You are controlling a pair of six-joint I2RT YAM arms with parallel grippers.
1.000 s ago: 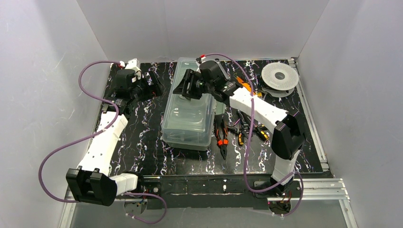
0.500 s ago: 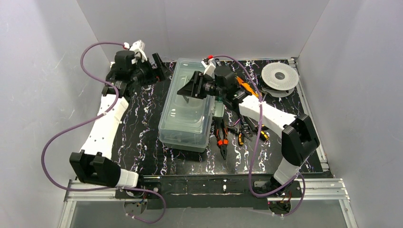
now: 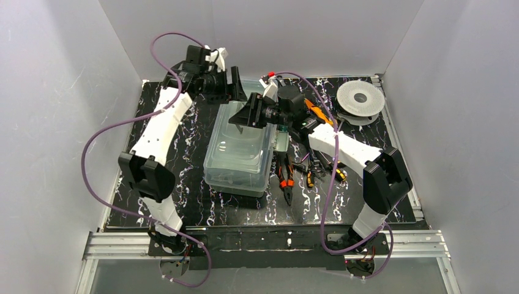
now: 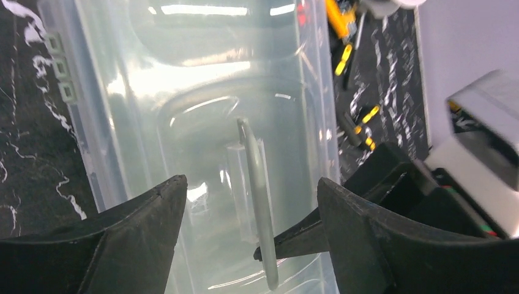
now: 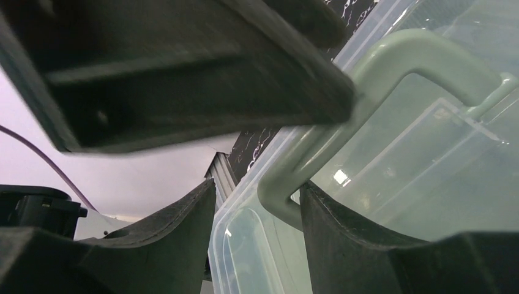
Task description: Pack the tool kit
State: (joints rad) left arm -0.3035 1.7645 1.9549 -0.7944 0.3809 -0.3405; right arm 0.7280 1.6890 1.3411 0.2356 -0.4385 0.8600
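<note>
The tool kit (image 3: 240, 160), a pale green box with a clear lid, lies mid-table. Its green handle (image 4: 258, 202) stands raised off the lid. My right gripper (image 3: 247, 116) hovers at the handle, open. In the right wrist view the handle (image 5: 373, 73) passes between that gripper's (image 5: 257, 187) jaws and rests against one finger (image 5: 349, 245), with a gap to the other. My left gripper (image 3: 236, 92) hangs over the box's far end, open. In the left wrist view it (image 4: 251, 184) straddles the handle without touching it.
Pliers and other hand tools (image 3: 300, 171) lie in a heap right of the box. A round white spool (image 3: 360, 98) sits at the back right corner. White walls close in the table on three sides.
My left arm has swung from the far left of the table to above the box's far end. The right gripper has stayed at the handle, and the box has shifted slightly.
</note>
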